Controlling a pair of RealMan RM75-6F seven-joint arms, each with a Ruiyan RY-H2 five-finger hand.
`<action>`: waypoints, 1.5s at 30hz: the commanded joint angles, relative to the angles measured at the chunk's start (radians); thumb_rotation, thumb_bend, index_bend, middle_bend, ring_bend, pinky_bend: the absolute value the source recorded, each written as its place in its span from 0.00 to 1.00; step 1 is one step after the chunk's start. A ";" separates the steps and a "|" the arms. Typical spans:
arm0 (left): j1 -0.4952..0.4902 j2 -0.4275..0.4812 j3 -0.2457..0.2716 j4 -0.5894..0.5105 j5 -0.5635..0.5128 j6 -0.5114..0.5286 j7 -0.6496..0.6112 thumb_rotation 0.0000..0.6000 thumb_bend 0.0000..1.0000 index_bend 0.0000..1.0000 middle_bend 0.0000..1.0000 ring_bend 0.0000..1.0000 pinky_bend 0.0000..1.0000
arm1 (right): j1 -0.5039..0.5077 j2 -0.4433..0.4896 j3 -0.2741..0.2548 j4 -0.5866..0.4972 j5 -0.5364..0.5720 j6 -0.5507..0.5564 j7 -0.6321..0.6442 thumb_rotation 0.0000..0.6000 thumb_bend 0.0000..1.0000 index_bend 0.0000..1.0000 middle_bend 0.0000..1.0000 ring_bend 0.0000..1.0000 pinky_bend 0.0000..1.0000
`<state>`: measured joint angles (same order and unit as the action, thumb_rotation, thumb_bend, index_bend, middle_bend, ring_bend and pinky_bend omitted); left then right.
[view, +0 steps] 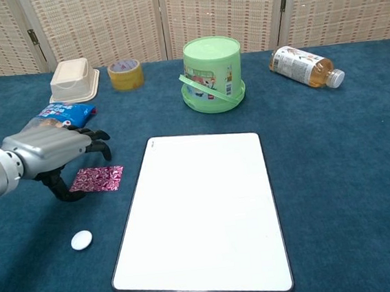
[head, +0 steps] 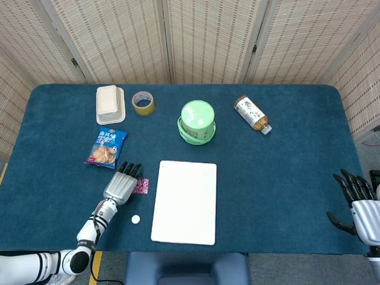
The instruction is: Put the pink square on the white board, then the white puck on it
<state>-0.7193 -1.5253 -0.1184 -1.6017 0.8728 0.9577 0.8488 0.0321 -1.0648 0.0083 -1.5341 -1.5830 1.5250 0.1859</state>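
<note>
- Hands: we see the left hand (view: 50, 147) open over the pink square (view: 97, 179) at mid-left; right hand (head: 360, 208) open at lower right.
- Puck (view: 82, 240) lies lower left, beside the board (view: 205, 214).

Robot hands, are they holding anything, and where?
Nothing is held. The left hand hovers open over the pink square, thumb by its edge; the right hand is open and empty.
</note>
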 commanded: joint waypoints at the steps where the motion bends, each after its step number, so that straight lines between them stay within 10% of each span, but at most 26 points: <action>1: -0.014 -0.012 0.003 0.014 -0.023 0.006 0.002 1.00 0.38 0.26 0.05 0.00 0.00 | -0.001 -0.001 0.000 0.003 0.001 0.000 0.003 1.00 0.28 0.01 0.04 0.05 0.00; 45: -0.050 -0.013 0.042 0.030 0.053 0.056 -0.142 1.00 0.38 0.39 0.08 0.02 0.00 | 0.001 -0.010 0.002 0.019 0.006 -0.010 0.015 1.00 0.29 0.01 0.04 0.04 0.00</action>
<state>-0.7666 -1.5463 -0.0723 -1.5597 0.9165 1.0107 0.7103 0.0328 -1.0742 0.0103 -1.5147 -1.5774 1.5146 0.2010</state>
